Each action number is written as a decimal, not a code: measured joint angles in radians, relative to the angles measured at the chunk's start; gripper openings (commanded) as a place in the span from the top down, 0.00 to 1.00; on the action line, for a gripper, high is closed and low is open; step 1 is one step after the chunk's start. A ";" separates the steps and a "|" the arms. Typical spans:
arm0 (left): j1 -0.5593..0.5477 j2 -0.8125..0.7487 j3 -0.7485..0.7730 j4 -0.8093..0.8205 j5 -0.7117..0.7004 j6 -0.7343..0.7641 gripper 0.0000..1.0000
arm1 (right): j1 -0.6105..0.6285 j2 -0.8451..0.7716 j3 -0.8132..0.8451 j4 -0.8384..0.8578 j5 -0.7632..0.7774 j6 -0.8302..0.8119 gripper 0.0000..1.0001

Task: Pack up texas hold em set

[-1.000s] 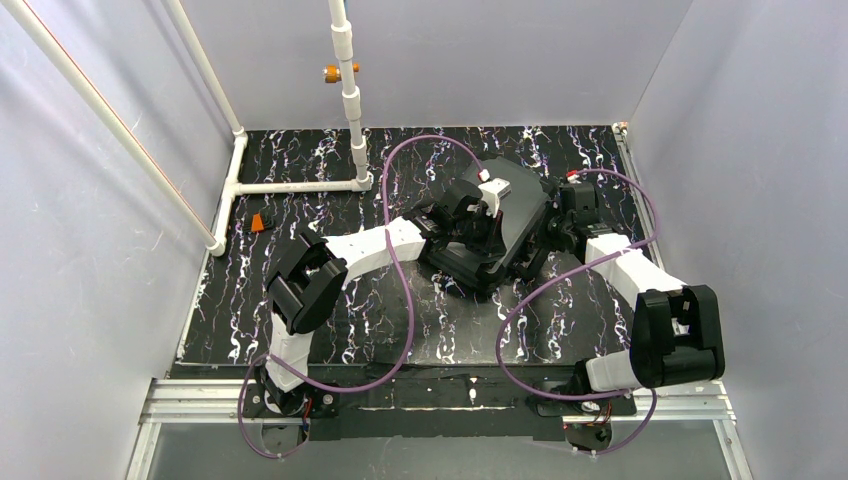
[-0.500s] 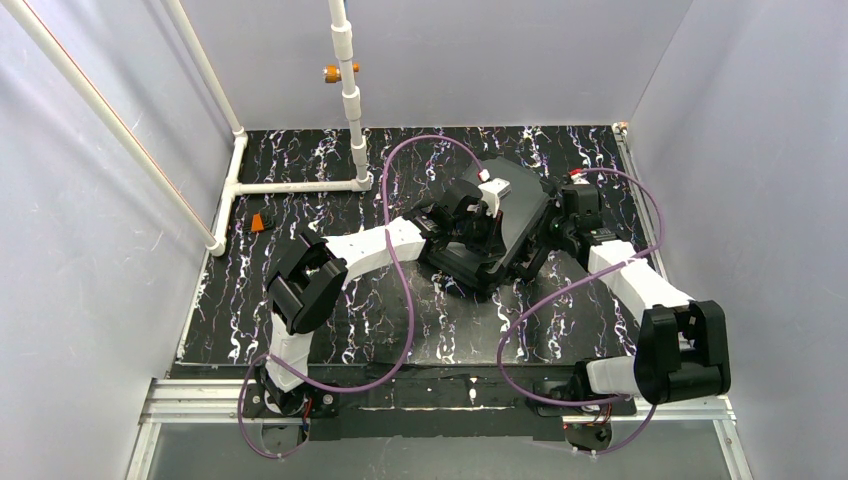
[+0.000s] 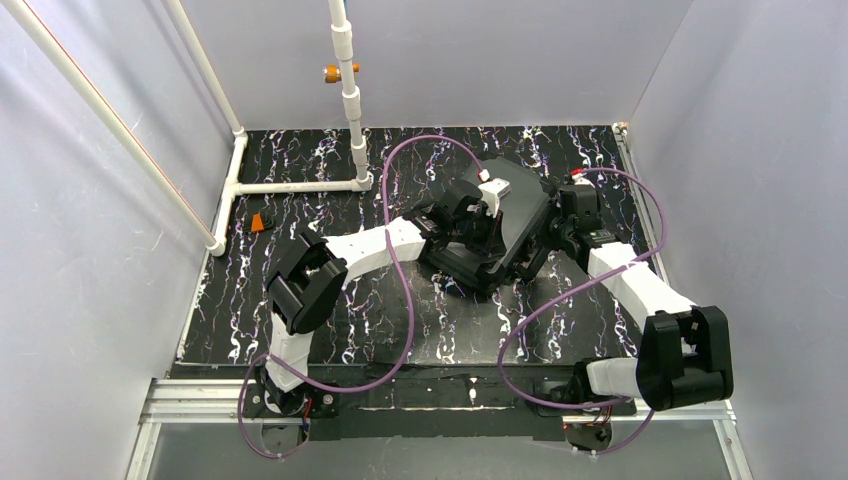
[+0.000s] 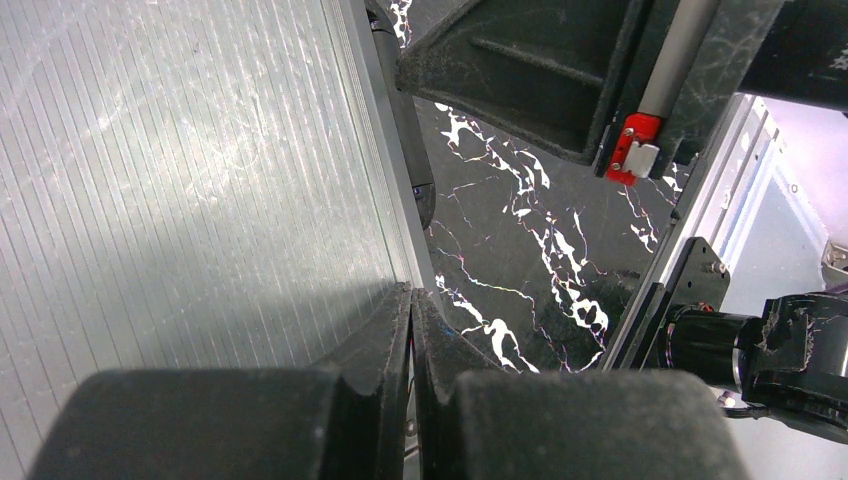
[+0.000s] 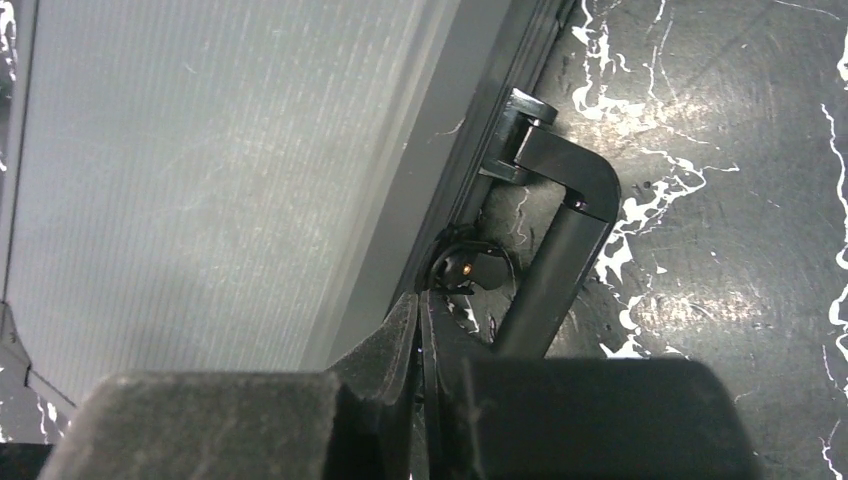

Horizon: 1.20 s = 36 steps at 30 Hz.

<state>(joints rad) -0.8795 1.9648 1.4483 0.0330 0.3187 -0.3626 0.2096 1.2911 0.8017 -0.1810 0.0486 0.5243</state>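
The texas hold em set's black case [image 3: 523, 205] lies shut and askew at the table's middle right; its contents are hidden. In the wrist views its lid is ribbed silver [image 4: 180, 170] [image 5: 220, 150]. My left gripper [image 3: 478, 236] [image 4: 412, 292] is shut and empty, its tips at the lid's edge. My right gripper [image 3: 553, 238] [image 5: 420, 298] sits at the case's right side. Its fingers are pressed together just below a round black latch [image 5: 462, 268], beside the black carry handle [image 5: 560, 250]. I see nothing held between them.
A white pipe frame [image 3: 300, 186] stands at the back left, with an upright post carrying an orange fitting [image 3: 340, 72]. A small orange object [image 3: 258, 222] lies on the marbled black table [image 3: 330, 150] near the left wall. Grey walls close in on both sides.
The right arm's elbow has swung outward to the right and toward the near edge, while its gripper stayed at the case. The left arm and the case have not moved.
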 measured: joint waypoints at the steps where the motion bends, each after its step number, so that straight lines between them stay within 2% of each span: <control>1: 0.000 0.000 0.000 0.000 0.000 0.000 1.00 | 0.000 0.002 -0.001 -0.003 0.005 0.000 0.91; 9: 0.000 -0.001 -0.001 0.001 0.000 0.000 1.00 | 0.000 0.013 -0.030 -0.022 0.050 0.007 0.99; 25: 0.000 -0.001 -0.001 0.001 0.000 0.000 1.00 | -0.007 0.151 -0.060 0.029 0.045 0.011 0.99; 36: 0.000 -0.001 -0.001 -0.001 0.000 0.001 1.00 | -0.029 0.175 -0.060 0.064 0.023 0.001 0.99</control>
<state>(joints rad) -0.8795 1.9640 1.4471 0.0322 0.3191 -0.3614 0.1810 1.4658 0.7418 -0.1169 0.0715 0.5251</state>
